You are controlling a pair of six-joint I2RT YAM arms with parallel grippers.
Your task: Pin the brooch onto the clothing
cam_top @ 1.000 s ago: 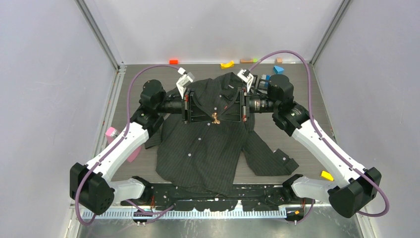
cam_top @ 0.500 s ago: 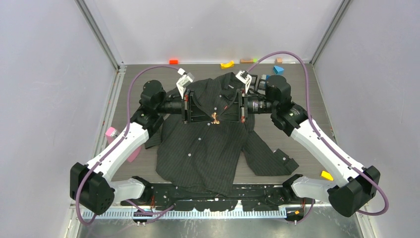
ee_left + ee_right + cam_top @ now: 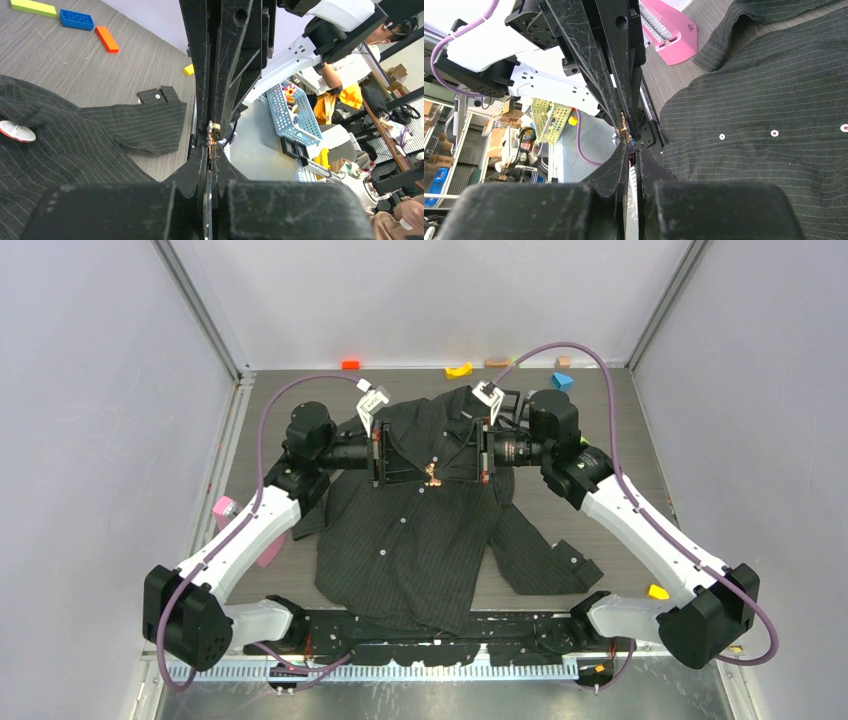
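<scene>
The clothing (image 3: 420,540), a dark pinstriped shirt, lies flat in the middle of the table and also shows in both wrist views (image 3: 60,145) (image 3: 764,100). Above its chest hangs the small gold brooch (image 3: 434,477). My left gripper (image 3: 426,473) comes in from the left and is shut on the brooch (image 3: 214,131). My right gripper (image 3: 443,473) faces it tip to tip from the right. Its jaws stand almost together, pinched on the brooch (image 3: 624,132) from the other side. Both pairs of fingers hide part of the brooch.
Coloured blocks lie along the back edge: red (image 3: 350,364), yellow (image 3: 459,370) and blue (image 3: 562,381). Another yellow block (image 3: 657,592) sits near the right arm's base. A pink object (image 3: 222,508) lies beside the left arm.
My right arm has shifted left toward the left gripper, and its jaws have closed in around the brooch. The left gripper has kept its hold and its place.
</scene>
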